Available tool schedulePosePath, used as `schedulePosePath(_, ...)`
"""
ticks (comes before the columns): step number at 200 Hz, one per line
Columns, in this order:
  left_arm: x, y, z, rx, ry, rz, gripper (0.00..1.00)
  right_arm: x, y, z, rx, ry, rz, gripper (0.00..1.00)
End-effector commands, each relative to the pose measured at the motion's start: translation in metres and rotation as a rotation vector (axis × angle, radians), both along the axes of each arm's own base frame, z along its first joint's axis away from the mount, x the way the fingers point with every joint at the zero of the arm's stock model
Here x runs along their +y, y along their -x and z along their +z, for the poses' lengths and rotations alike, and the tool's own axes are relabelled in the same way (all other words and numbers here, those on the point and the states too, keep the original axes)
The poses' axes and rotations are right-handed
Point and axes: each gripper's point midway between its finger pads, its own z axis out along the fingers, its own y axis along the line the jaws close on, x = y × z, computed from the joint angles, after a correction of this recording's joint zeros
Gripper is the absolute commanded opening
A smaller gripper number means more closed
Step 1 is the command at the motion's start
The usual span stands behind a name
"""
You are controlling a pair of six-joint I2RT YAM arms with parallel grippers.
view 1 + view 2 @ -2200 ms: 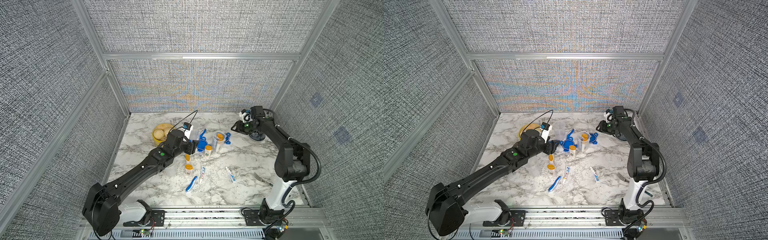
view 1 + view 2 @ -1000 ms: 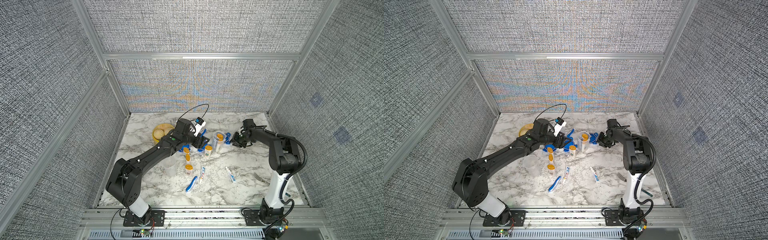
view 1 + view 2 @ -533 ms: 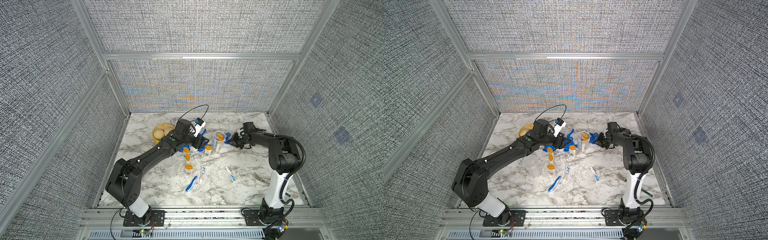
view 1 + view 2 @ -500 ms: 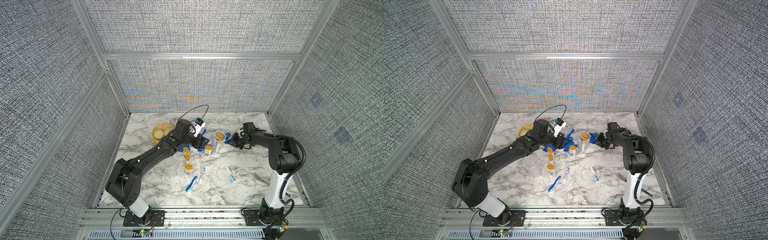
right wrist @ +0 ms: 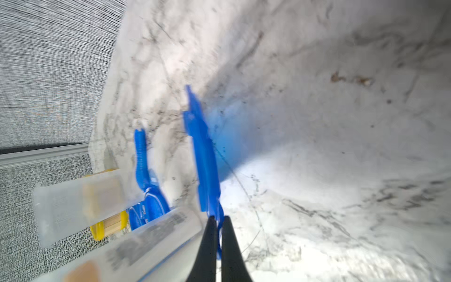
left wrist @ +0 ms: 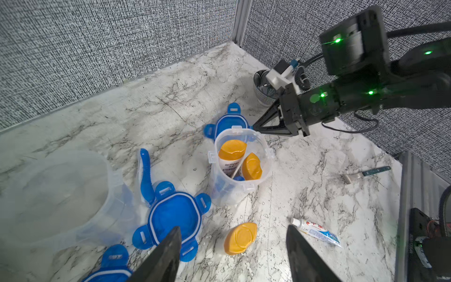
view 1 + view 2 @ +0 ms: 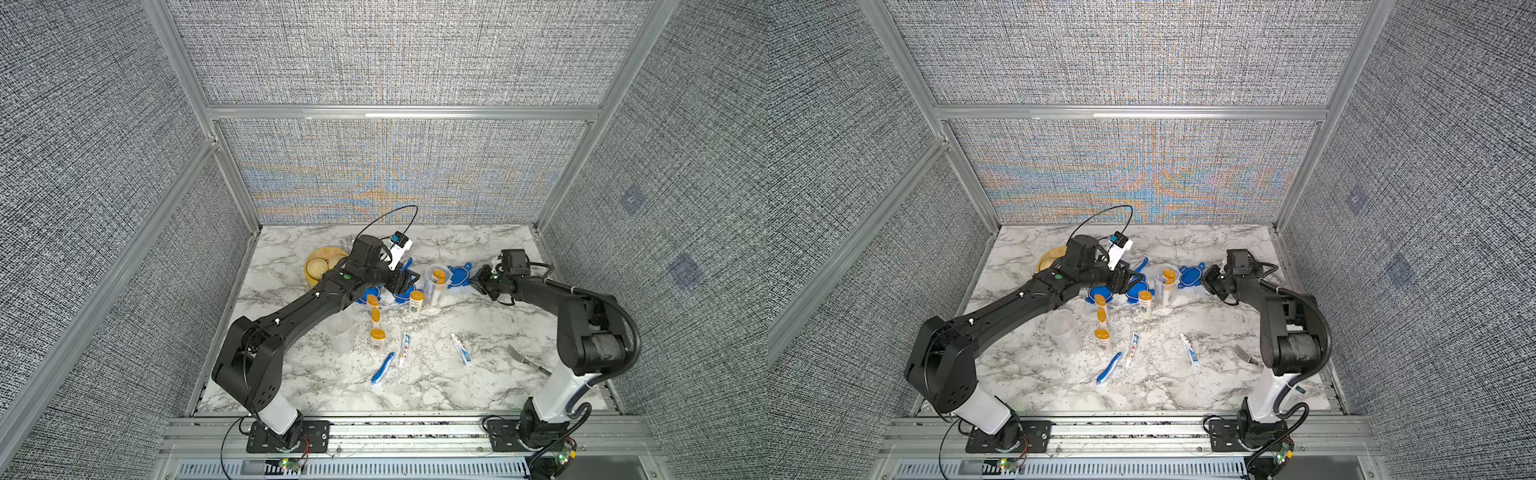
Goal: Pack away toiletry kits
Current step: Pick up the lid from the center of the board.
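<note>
Right gripper [image 5: 218, 218] fingers pinched shut on edge tab of blue clip lid [image 5: 202, 151]; lid lies just beside upright clear jar [image 6: 227, 195] holding two orange-capped bottles [image 6: 231, 151]; left gripper [image 6: 233, 227] fingers wide, empty, above worktop [image 6: 170, 97].

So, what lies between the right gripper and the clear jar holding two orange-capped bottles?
A blue clip lid, beside the jar; the right gripper is shut on its tab. Both top views show this.
</note>
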Motion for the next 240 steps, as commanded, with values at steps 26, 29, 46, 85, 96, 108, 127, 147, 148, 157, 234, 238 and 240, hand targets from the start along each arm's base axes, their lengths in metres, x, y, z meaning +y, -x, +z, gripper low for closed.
schedulePosePath(26,-0.010,-0.021,0.048,-0.207,0.016,-0.029,0.70,-0.016,0.010,0.085,-0.252,0.228,0.087,0.00)
schedulePosePath(29,-0.011,-0.022,0.051,-0.225,0.013,-0.034,0.70,-0.017,0.010,0.093,-0.277,0.244,0.095,0.00)
schedulePosePath(46,-0.012,-0.028,0.070,-0.343,0.012,-0.052,0.72,-0.014,0.014,0.133,-0.429,0.330,0.163,0.00)
schedulePosePath(85,-0.020,-0.031,0.102,-0.577,0.013,-0.150,0.78,0.033,0.043,0.206,-0.821,0.470,0.565,0.00)
schedulePosePath(96,-0.024,-0.031,0.106,-0.597,0.013,-0.193,0.78,0.049,0.055,0.217,-0.917,0.487,0.689,0.00)
schedulePosePath(108,-0.029,-0.033,0.110,-0.613,0.018,-0.213,0.78,0.063,0.068,0.227,-1.003,0.499,0.792,0.00)
schedulePosePath(127,-0.037,-0.032,0.109,-0.633,0.033,-0.280,0.78,0.075,0.081,0.239,-1.108,0.532,0.899,0.00)
schedulePosePath(147,-0.043,-0.030,0.107,-0.663,0.038,-0.330,0.78,0.084,0.092,0.250,-1.210,0.553,0.977,0.00)
schedulePosePath(148,-0.043,-0.030,0.108,-0.665,0.039,-0.329,0.78,0.085,0.092,0.251,-1.216,0.554,0.981,0.00)
schedulePosePath(157,-0.045,-0.033,0.108,-0.674,0.039,-0.329,0.78,0.087,0.096,0.253,-1.245,0.556,1.013,0.00)
schedulePosePath(234,-0.051,-0.027,0.116,-0.685,0.075,-0.430,0.29,0.088,0.082,0.257,-1.257,0.612,1.071,0.00)
schedulePosePath(238,-0.051,-0.026,0.117,-0.687,0.080,-0.434,0.25,0.088,0.080,0.256,-1.250,0.616,1.069,0.00)
schedulePosePath(240,-0.051,-0.026,0.118,-0.687,0.082,-0.435,0.24,0.087,0.078,0.256,-1.246,0.618,1.067,0.00)
